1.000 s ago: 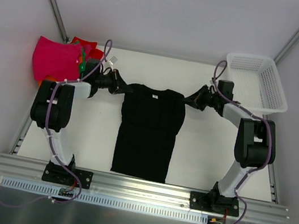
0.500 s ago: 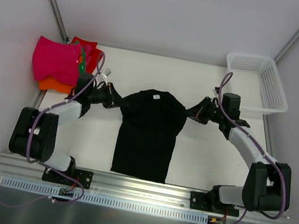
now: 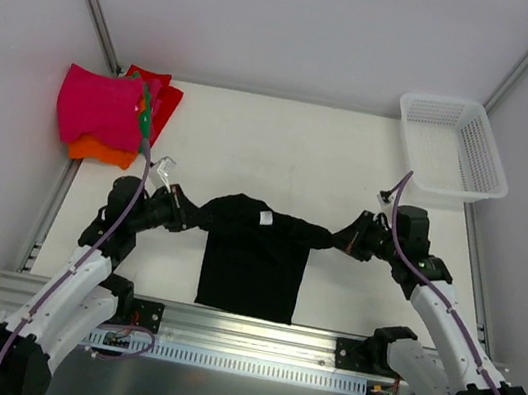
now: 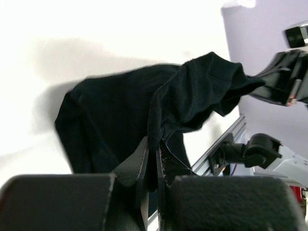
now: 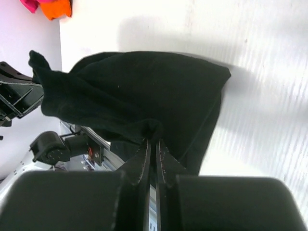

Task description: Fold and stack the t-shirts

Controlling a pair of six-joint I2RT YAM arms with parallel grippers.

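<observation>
Left hand and right hand, each clamped on a sleeve, have dragged the black t-shirt shoulders down-frame; it lies centre tabletop, long axis vertical, hem lowest

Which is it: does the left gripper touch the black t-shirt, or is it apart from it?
Touching. The left wrist view shows a fold of the black t-shirt pinched between the shut fingers of the left gripper.

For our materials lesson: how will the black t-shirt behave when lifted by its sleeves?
Probably floppy: the black t-shirt drapes and bunches between the left tool and right tool. Likely light: two small pinches carry its top edge.
</observation>
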